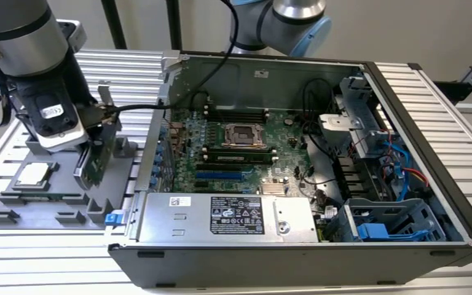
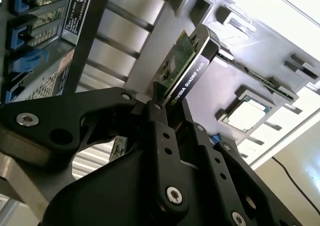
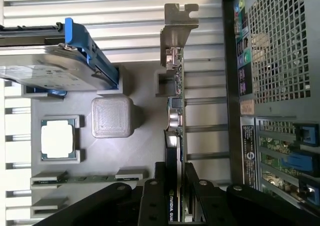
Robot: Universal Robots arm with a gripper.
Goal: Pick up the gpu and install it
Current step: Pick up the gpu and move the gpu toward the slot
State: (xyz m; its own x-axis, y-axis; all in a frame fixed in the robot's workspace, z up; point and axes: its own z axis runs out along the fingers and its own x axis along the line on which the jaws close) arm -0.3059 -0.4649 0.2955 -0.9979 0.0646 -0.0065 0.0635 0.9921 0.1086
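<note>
**Gripper clamped on the gpu at the parts tray**

In the exterior view, the silver-and-black arm reaches down at the exterior view's left. Its gripper [image 1: 98, 136] is closed on the gpu [image 1: 93, 165], a flat green card standing on edge at a matte grey moulded tray [image 1: 23, 216]. Whether the card sits in its slot or hangs just clear, I cannot tell. A small square silver chip [image 1: 34, 175] lies in a tray pocket nearby. To the exterior view's right lies the open black computer case [image 1: 302, 270], with a green motherboard [image 1: 228, 144] and a boxy metal power supply [image 1: 219, 215] inside. Everything rests on a ribbed aluminium table [image 1: 47, 270] before a plain pale wall.

In the second wrist view, the black bolted fingers [image 2: 156, 131] of the gripper [image 2: 169, 109] squeeze the gpu [image 2: 186, 65], green board on one face and glossy black cooler on the other.

In the first wrist view, the gpu [image 3: 175, 113] shows edge-on, its bent silver bracket [image 3: 177, 28] at the far end, with the gripper [image 3: 175, 178] pinching both faces. On the grey tray [image 3: 135, 85] are a silver hard drive [image 3: 50, 68] in a blue frame, a rounded ribbed grey block [image 3: 112, 117] and the chip [image 3: 57, 140]. The case's perforated metal wall [image 3: 280, 45] runs just beside the card.
</note>
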